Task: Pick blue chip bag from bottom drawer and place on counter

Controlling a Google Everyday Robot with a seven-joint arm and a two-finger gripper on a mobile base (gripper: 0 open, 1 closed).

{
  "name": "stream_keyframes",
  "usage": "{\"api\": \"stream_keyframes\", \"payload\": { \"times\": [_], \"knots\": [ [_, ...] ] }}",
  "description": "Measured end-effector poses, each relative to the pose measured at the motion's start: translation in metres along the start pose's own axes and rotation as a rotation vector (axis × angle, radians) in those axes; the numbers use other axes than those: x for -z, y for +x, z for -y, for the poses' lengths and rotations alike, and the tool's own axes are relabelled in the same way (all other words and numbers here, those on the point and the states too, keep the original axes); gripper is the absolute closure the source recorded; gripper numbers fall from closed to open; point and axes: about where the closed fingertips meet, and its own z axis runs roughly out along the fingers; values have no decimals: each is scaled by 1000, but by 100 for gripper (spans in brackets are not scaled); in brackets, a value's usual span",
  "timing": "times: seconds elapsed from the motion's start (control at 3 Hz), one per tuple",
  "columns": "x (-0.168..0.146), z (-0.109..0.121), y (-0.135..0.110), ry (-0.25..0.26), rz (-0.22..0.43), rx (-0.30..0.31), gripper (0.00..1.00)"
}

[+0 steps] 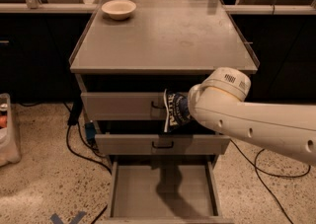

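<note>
The blue chip bag [174, 111], dark navy with white lettering, hangs in the air in front of the top drawer's handle, just below the counter's front edge. My gripper [182, 110] is shut on its right side and is mostly hidden behind my white wrist and arm, which reach in from the right. The bottom drawer [148, 193] is pulled out, a plain grey tray with only my arm's shadow in it. The counter [163, 35] is the flat grey cabinet top above.
A white bowl [118, 8] sits at the counter's back left corner. The two upper drawers [123, 105] with dark handles are closed. Black cables [79, 144] trail on the floor at left and right. A white bin [7, 134] stands at the far left.
</note>
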Motion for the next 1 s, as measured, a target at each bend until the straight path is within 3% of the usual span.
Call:
{"api": "stream_keyframes", "payload": {
  "times": [0.33, 0.67, 1.0],
  "knots": [
    [16, 8, -8, 10, 13, 35, 100],
    [62, 28, -11, 60, 4, 70, 100],
    [117, 65, -13, 142, -20, 102, 100]
  ]
}}
